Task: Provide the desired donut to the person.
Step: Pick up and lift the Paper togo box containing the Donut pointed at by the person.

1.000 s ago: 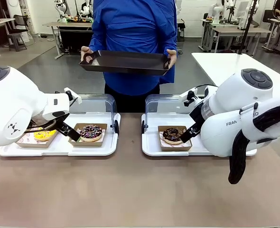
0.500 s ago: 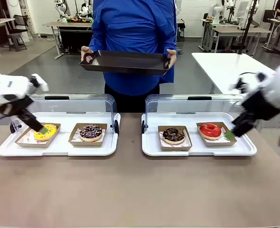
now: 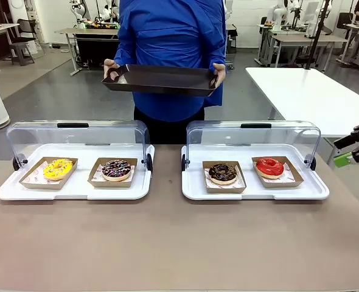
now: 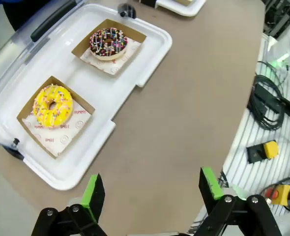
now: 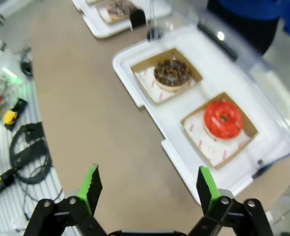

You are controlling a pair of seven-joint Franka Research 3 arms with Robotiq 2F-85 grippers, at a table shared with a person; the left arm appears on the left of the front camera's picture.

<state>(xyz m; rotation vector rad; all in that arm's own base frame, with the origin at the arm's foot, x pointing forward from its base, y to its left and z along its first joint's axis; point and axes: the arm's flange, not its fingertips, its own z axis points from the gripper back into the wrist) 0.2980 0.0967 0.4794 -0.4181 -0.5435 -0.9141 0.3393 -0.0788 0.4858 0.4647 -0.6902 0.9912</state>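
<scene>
Withdrawing from the donuts, my left claw [image 4: 151,187] and right claw [image 5: 148,182] now hang back over the table [image 3: 167,243] ends, fingers apart, empty. Yellow donut [image 3: 58,168], sprinkled donut [image 3: 116,170], chocolate donut [image 3: 222,173] and red donut [image 3: 269,166] sit untouched in their boxes. Beyond, the person [image 3: 170,55] holds out a dark tray [image 3: 161,79]; nothing is delivered yet, and I cannot tell which donut is wanted.

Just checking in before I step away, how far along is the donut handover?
Nothing looks done: the person holds a dark tray that looks empty. Nothing is in hand: left gripper and right gripper are open. Left: picking one of yellow donut, sprinkled donut, chocolate donut or red donut, all boxed, and delivering it.
</scene>
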